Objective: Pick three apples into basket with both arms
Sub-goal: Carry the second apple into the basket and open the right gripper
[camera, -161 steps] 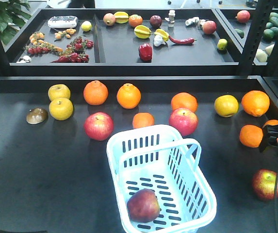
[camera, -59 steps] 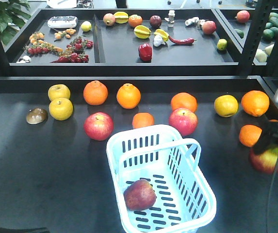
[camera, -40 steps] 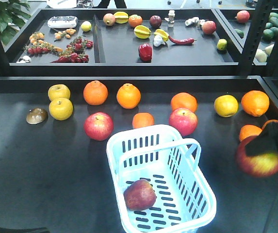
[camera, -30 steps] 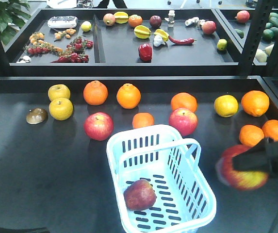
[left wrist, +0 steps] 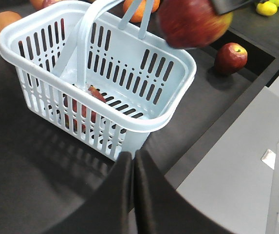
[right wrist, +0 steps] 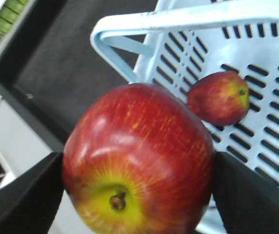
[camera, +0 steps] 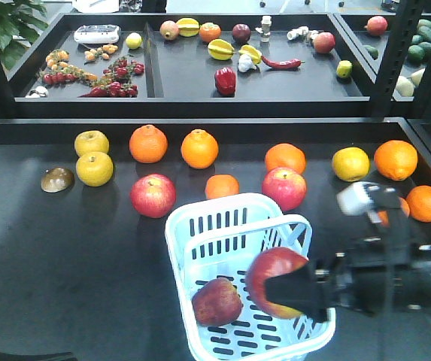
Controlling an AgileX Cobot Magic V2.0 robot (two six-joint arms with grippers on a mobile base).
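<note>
Right wrist view: right pincer (right wrist: 138, 195) grips an apple (right wrist: 139, 146) above the basket (right wrist: 212, 17), another apple (right wrist: 219, 97) beneath; release likely comes next.

Two yellow apples (camera: 95, 168) sit one behind the other beside a brown lump (camera: 57, 179) (too dull to identify), oranges (camera: 199, 148) dot the dark table (camera: 65, 263), and a red pepper (camera: 225, 80) lies in the rear tray (camera: 192, 86).
</note>
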